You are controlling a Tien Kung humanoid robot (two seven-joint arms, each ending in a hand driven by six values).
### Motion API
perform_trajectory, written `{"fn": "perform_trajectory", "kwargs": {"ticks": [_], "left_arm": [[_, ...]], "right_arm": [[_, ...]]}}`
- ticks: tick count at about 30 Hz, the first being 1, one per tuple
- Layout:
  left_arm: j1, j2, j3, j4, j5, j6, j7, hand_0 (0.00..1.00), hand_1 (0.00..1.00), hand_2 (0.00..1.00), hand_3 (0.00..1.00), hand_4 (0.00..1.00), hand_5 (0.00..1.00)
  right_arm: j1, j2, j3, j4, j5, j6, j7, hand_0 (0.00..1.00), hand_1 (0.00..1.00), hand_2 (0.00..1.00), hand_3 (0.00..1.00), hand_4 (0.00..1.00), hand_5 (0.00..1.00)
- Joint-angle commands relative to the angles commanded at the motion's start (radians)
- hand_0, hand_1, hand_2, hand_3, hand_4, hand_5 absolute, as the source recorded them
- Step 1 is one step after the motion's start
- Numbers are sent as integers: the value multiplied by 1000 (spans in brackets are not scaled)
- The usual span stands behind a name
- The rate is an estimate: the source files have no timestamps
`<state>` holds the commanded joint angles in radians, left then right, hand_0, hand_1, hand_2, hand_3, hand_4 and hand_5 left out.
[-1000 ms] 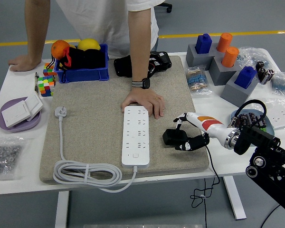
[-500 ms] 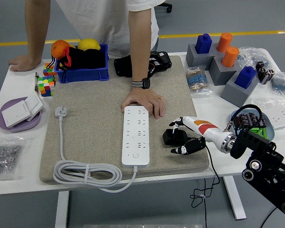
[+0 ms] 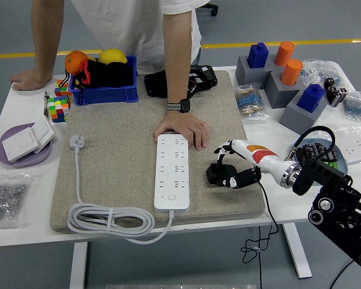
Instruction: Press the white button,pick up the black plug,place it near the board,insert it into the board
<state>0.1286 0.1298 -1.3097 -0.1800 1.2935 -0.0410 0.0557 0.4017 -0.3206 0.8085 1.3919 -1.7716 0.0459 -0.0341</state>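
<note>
This looks like a robotics lab or test hall, not a home. The grey floor (image 3: 301,18) with a yellow line (image 3: 277,43) behind the white table (image 3: 24,232) is typical for an industrial space. Far beyond the robot's right hand (image 3: 237,168) stand grey blocks (image 3: 271,81) holding blue and orange pegs, and far to its left a blue bin (image 3: 105,93) and a colour cube (image 3: 58,107), like practice objects.
</note>
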Motion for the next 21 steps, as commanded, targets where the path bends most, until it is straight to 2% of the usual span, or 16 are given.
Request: {"fn": "perform_trajectory", "kwargs": {"ticks": [14, 15, 21], "left_arm": [[2, -12, -12, 0, 2, 0, -1, 810, 781, 735, 786, 588, 528], [1, -12, -14, 0, 2, 0, -1, 810, 782, 735, 787, 590, 529], [-3, -16, -18, 0, 3, 0, -2, 810, 782, 735, 786, 590, 530]], "right_arm": [[-2, 12, -3, -27, 2, 3, -2, 742, 769, 767, 507, 913, 118], [-1, 13, -4, -28, 2, 2, -1, 736, 766, 766, 552, 907, 97], [5, 21, 0, -47, 1, -3, 5, 730, 764, 764, 574, 905, 91]]}}
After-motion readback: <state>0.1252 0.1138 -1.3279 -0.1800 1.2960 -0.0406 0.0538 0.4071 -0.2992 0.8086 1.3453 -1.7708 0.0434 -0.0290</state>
